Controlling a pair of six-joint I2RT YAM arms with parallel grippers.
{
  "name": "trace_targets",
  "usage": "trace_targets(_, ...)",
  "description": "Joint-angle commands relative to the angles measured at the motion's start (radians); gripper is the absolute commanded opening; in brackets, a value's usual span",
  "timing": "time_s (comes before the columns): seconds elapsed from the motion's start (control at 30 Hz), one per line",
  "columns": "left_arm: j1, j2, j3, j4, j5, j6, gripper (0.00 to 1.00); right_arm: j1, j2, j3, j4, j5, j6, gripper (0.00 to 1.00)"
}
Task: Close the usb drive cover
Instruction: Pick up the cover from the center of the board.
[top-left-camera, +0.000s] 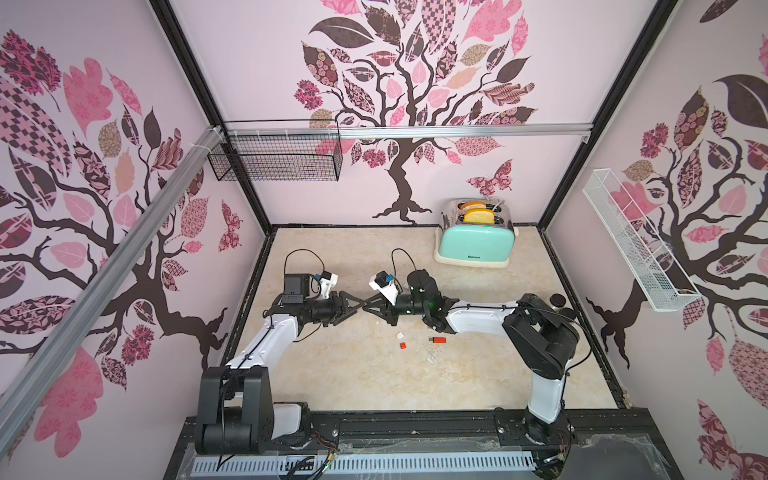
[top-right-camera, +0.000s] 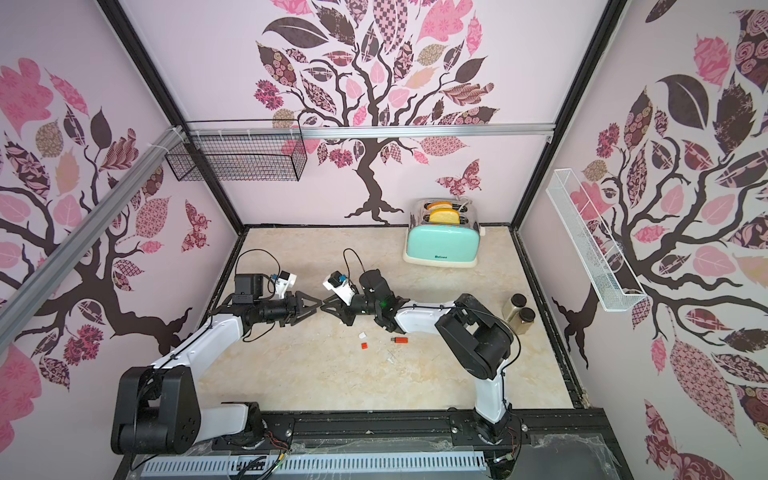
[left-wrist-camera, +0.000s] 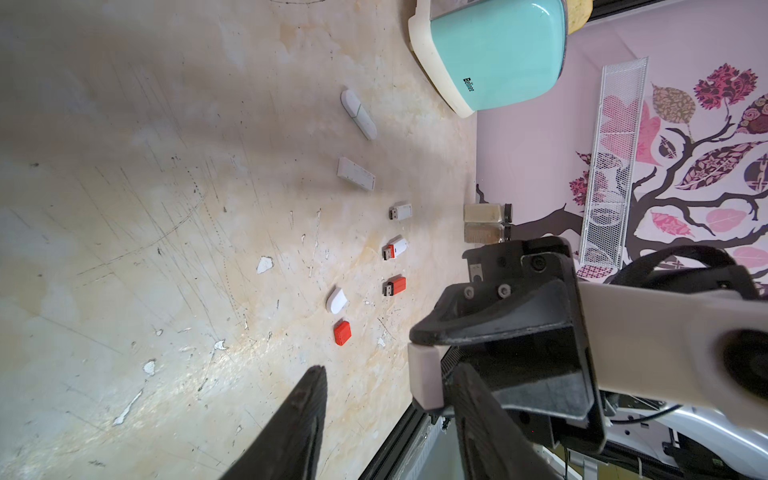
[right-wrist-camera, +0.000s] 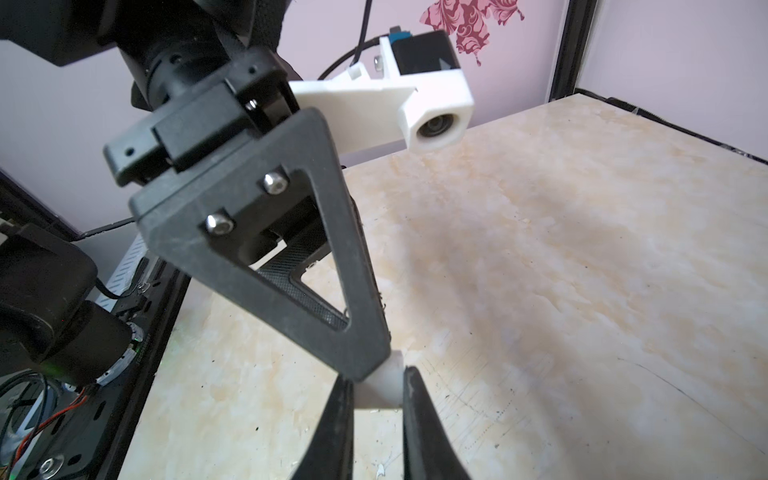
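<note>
Right gripper (right-wrist-camera: 378, 386): closed on the white usb drive (left-wrist-camera: 424, 374), which sticks out past my fingertips.
Left gripper (left-wrist-camera: 388, 370): part open, holding nothing. One finger is just beside the drive, the other well clear of it.
Meeting place: in both top views my two grippers stand tip to tip, a little left of and below frame centre, above the table (top-left-camera: 374, 395).
Drive axis: in line with my right fingers; I cannot tell which end bears the plug.
Table: beige, marbled, scratched.
Loose items: white cover (top-left-camera: 400, 335) and red cover (top-left-camera: 402, 345) close together below the grippers; red usb drive (top-left-camera: 438, 340) to their right.
Room: pink walls with tree decals; mint toaster (top-left-camera: 476, 241) at the table's upper right; black wire basket (top-left-camera: 276, 160) upper left.
</note>
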Motion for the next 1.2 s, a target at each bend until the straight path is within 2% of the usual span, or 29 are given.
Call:
trace_targets(0.0, -0.003, 0.014, 0.025, 0.022, 0.027, -0.004, 0.5, 0.01, 0.006, 0.009, 0.047, -0.024, 0.009, 0.07)
trace_targets(0.17, -0.007, 0.011, 0.024, 0.029, 0.039, -0.015, 0.45, 0.016, 0.006, 0.004, 0.052, -0.022, 0.004, 0.07)
trace_targets(0.83, -0.022, 0.002, 0.019, 0.027, 0.057, -0.023, 0.05, 0.026, 0.03, 0.04, 0.053, 0.012, 0.007, 0.07)
trace_targets(0.93, -0.019, -0.008, 0.028, 0.004, 0.046, -0.014, 0.0, 0.026, 0.019, 0.041, 0.025, 0.03, -0.001, 0.15)
trace_targets(1.17, 0.011, -0.024, 0.032, -0.027, -0.021, 0.017, 0.0, 0.022, -0.02, 0.001, -0.019, 0.055, -0.035, 0.39)
